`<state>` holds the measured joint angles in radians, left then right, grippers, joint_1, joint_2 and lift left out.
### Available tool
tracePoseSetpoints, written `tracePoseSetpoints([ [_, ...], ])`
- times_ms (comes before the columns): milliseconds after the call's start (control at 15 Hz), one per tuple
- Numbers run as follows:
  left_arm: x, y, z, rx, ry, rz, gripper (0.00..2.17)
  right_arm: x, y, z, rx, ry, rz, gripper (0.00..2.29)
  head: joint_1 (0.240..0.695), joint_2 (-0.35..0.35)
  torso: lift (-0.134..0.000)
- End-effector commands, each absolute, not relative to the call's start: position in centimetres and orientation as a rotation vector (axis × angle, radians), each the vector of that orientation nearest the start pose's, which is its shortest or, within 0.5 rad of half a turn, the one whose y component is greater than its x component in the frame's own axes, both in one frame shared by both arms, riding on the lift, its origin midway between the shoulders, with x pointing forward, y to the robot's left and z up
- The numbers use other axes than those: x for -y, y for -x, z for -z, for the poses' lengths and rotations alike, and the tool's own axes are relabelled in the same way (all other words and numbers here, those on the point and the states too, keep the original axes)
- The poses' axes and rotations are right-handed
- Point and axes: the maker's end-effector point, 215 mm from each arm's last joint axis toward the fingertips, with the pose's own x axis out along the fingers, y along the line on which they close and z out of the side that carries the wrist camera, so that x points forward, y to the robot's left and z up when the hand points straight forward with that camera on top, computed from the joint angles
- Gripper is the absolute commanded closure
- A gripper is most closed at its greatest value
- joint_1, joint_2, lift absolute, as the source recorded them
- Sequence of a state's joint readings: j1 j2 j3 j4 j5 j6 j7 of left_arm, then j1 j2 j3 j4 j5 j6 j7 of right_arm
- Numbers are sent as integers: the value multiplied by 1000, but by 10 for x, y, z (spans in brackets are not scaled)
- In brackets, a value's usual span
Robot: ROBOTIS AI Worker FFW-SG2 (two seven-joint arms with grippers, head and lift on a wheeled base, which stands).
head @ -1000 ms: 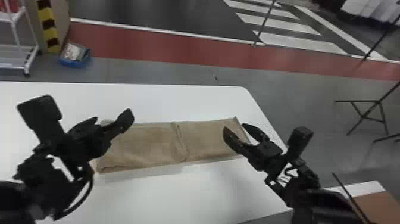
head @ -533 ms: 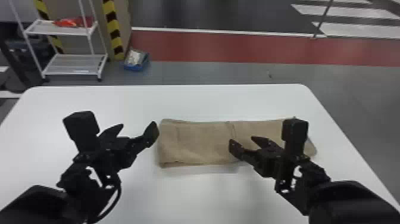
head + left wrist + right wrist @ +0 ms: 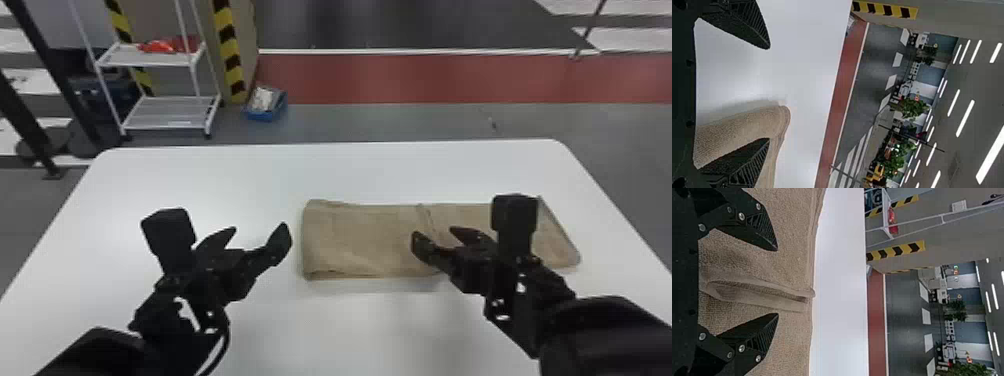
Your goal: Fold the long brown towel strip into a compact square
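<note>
1. Towel strip: brown, lying lengthwise left to right on the white tabletop, mostly toward the robot's right. Low and flat overall.
2. Cross ridge: raised, near mid-strip, running across the width. Rounded fold at the left end, layers stacked.
3. Right gripper: above the towel strip, near the cross ridge. Partly open, nothing clamped. In right wrist view, cross ridge lined up between the two fingers; contact, can't tell.
4. Left gripper: just off the left end of the towel strip. Released, holding nothing. In left wrist view, rounded fold partly behind one finger; touching or not, can't tell.
5. Past the tabletop: white rack with a red item on its upper shelf, blue box on grey floor, red floor band farther back.
</note>
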<state>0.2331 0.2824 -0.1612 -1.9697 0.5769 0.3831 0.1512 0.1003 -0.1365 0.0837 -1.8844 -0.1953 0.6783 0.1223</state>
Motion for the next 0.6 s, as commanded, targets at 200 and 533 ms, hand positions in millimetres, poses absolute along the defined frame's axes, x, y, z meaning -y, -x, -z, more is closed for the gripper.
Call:
tracePoseSetpoints([
  [200,-168,-498,383,-332,283,191,46,182,-534,452,-540,-51,-241,346,695,-8,-125],
  [533,-175,-495,393,-377,296,187,46,181,-539,456,-548,-51,-243,414,695,-12,-125],
])
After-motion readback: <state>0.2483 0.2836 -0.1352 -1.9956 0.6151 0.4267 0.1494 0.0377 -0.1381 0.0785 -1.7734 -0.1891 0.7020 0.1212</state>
